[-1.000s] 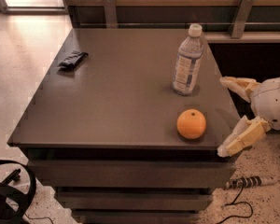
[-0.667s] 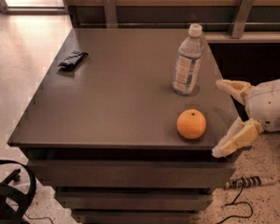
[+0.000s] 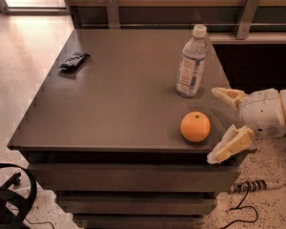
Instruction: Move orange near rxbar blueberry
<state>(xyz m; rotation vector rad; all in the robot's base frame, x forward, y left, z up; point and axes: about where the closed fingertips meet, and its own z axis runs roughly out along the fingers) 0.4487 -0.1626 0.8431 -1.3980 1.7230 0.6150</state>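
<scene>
The cream two-finger gripper (image 3: 214,125) is hovering, fingers spread, at the brown counter's (image 3: 119,104) front right corner, beside the round orange fruit (image 3: 195,126). A clear plastic bottle (image 3: 192,63) is standing behind; the flat dark rxbar packet (image 3: 74,61) is lying by the far left edge.

A dark brown tabletop (image 3: 124,94) fills the middle of the frame; the rxbar blueberry (image 3: 74,61) lies flat at upper left, near the left edge; a clear water bottle (image 3: 192,63) stands upright at upper right; the orange (image 3: 195,126) sits at lower right, close to the front edge, well apart from the bar; the gripper (image 3: 214,125) is at the tabletop's right edge just beside the orange, jaws spread wide, not touching it.
</scene>
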